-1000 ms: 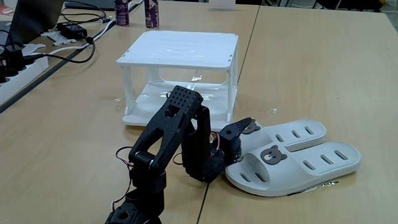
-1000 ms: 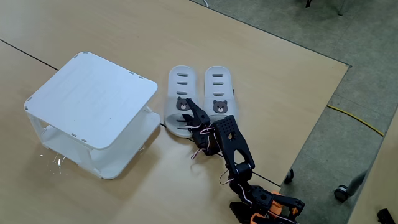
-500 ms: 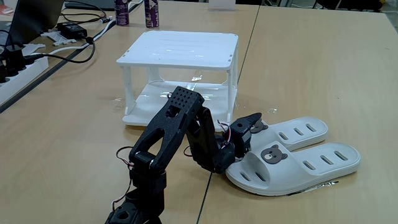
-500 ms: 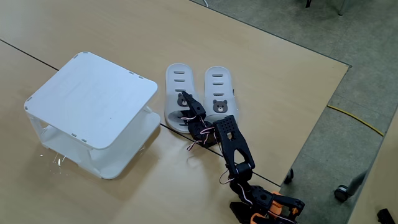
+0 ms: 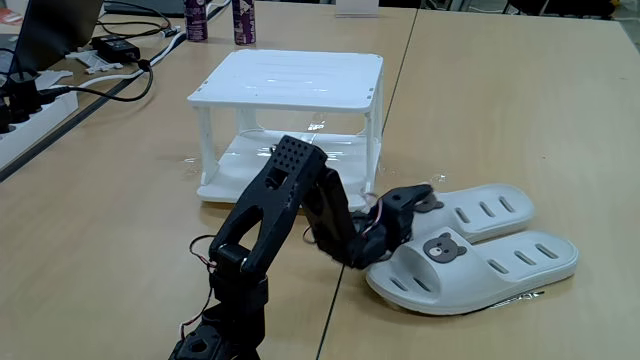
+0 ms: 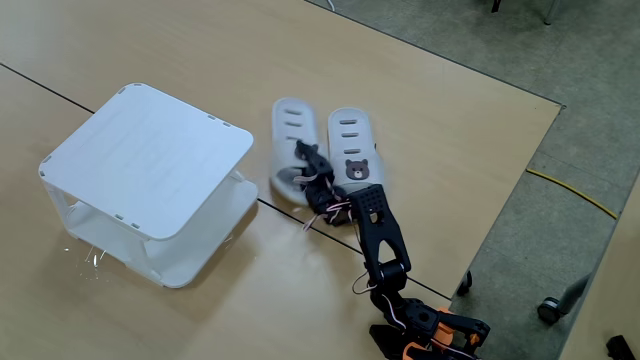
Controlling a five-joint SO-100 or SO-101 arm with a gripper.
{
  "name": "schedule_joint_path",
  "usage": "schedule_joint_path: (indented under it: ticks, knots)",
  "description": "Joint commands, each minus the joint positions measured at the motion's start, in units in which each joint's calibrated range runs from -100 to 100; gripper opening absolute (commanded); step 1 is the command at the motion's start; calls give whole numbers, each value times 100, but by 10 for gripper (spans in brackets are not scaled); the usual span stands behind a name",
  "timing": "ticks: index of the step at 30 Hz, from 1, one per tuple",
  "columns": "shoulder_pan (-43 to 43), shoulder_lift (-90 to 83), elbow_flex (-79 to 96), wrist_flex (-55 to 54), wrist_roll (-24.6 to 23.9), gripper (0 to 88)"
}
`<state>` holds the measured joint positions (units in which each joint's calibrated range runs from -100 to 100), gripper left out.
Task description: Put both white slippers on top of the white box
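wooden table, claw hiding far slipper's badge

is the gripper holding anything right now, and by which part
Seemingly yes: the gripper is at the strap of the slipper nearer the white box, the fingers apparently closed on the strap by its bear badge. A firm grip cannot be confirmed.

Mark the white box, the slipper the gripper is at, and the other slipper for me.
White box (image 6: 140, 155): a fixed view, on its flat top.
Slipper at the gripper (image 6: 291, 118): same view, on its slotted heel end.
Other slipper (image 5: 520, 260): a fixed view, on its footbed.
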<state>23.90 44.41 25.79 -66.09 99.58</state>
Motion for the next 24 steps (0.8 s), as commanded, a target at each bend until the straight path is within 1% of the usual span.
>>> schedule_joint_path:
  ticks: [1, 5, 8, 13, 17, 22, 24]
  knots:
    - [333, -2191, -553, 1855, 42, 8]
    - [522, -3141, -1338, 3564, 42, 8]
    - [563, -3587, -2331, 4565, 42, 8]
    - [522, -3890, -3765, 5281, 42, 8]
    - [505, -4235, -4865, 6661, 42, 8]
    - [505, -4656, -5326, 7559, 42, 8]
    - [513, -4723, -5280, 7636, 42, 8]
